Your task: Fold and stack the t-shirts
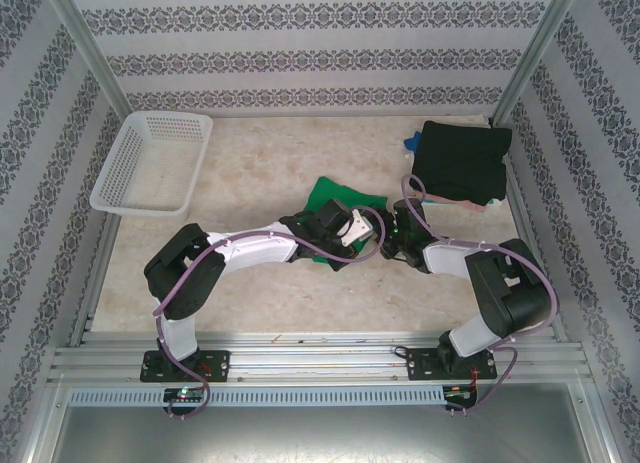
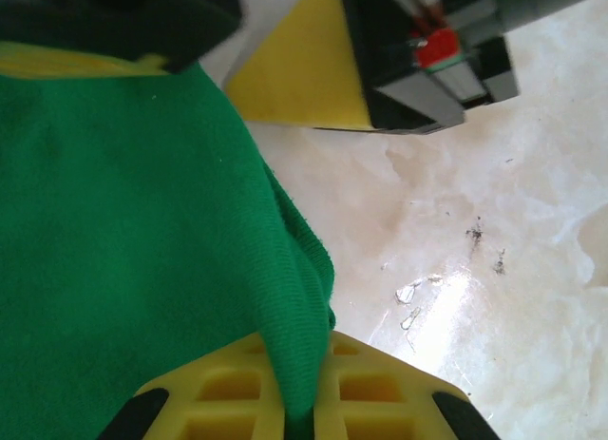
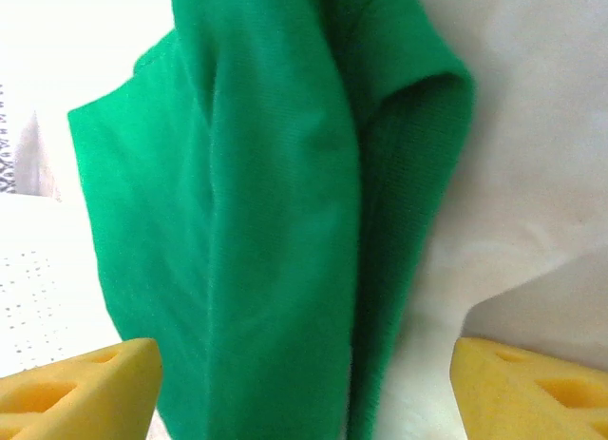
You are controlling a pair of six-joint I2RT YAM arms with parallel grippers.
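A bright green t-shirt (image 1: 335, 195) lies bunched at the table's middle, partly hidden under both wrists. My left gripper (image 1: 368, 240) is shut on a fold of it: in the left wrist view the green t-shirt (image 2: 142, 231) is pinched between the yellow fingers (image 2: 380, 397), the gripper (image 2: 304, 407) just above the tabletop. Facing it, my right gripper (image 1: 392, 235) is open; its yellow fingertips (image 3: 81, 383) stand wide apart either side of the green t-shirt (image 3: 256, 231), not touching it. A folded black t-shirt (image 1: 462, 161) tops a pile at the back right, with a blue one (image 1: 412, 141) peeking out.
A white lattice basket (image 1: 150, 163) stands at the back left. The marble tabletop (image 2: 475, 250) is bare to the right of the pinched fold. The right gripper's finger (image 2: 304, 74) hangs close ahead of the left gripper. Metal frame posts border the table.
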